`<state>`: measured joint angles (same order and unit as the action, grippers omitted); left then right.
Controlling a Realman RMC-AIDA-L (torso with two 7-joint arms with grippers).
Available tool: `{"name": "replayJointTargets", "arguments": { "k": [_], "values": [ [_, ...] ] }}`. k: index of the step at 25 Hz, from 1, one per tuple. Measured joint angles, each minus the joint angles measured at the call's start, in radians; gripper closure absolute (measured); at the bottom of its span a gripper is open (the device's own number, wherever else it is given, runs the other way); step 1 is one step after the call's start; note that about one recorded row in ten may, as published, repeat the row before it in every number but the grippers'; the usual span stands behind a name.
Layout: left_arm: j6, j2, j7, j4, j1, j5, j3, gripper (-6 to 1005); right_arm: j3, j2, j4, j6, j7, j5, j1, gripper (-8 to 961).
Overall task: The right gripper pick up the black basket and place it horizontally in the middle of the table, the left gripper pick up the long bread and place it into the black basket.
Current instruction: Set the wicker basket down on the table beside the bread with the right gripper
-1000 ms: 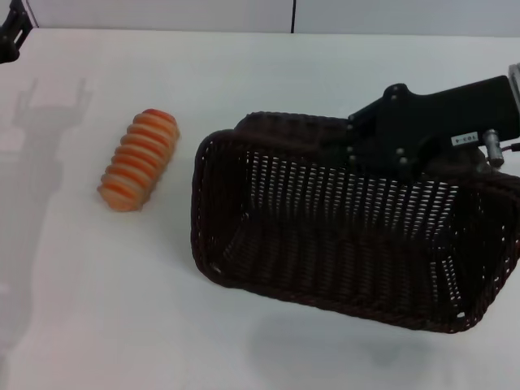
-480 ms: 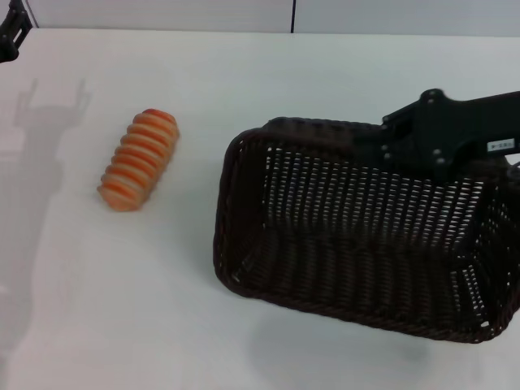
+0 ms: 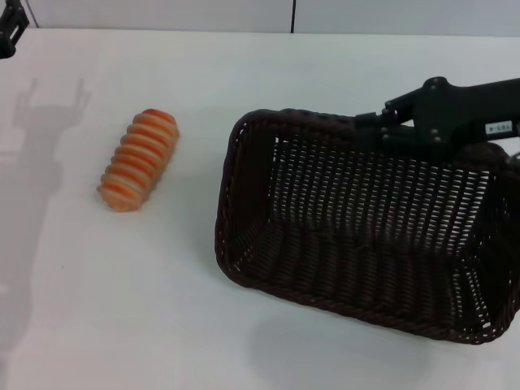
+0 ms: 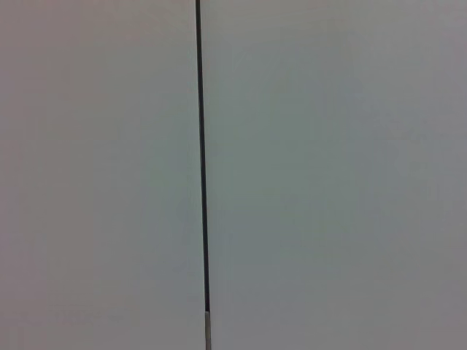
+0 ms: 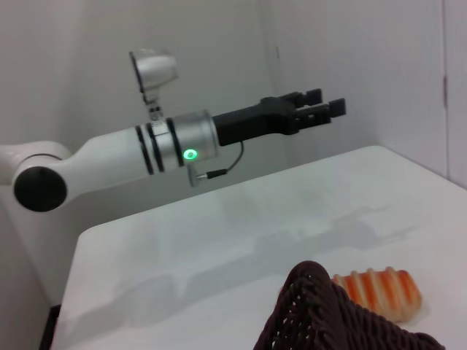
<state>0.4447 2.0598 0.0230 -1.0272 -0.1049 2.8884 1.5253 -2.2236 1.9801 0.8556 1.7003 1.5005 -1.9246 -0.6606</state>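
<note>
Right gripper [image 3: 370, 128] on black basket [image 3: 357, 236] rim

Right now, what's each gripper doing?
Left gripper: open, empty, raised off the table's left side.
Right gripper: shut on the dark woven wicker basket, at its far rim.

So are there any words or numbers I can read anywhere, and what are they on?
White label on the right end effector: dark marks, too small and blurred to read.
Basket, bread, table, left end effector: no writing to be seen.
So there is nothing readable.
</note>
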Motion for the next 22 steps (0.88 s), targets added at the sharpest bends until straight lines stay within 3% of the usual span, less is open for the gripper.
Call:
{"name": "replayJointTargets", "arguments": {
  "k": [6, 16, 22],
  "values": [
    [0.0, -0.003, -0.001, -0.008, 0.008, 0.0, 0.001, 228, -0.013, 0.002, 0.004, -0.036, -0.04, 0.018, -0.004, 743],
    [0.0, -0.002, -0.002, -0.009, 0.017, 0.0, 0.006, 229, -0.033, 0.0, 0.108, -0.051, -0.103, 0.034, -0.01, 323],
    [0.0, -0.002, -0.002, -0.001, 0.009, 0.0, 0.007, 230, -0.035, -0.001, 0.148, -0.051, -0.121, 0.038, -0.016, 240]
  ]
}}
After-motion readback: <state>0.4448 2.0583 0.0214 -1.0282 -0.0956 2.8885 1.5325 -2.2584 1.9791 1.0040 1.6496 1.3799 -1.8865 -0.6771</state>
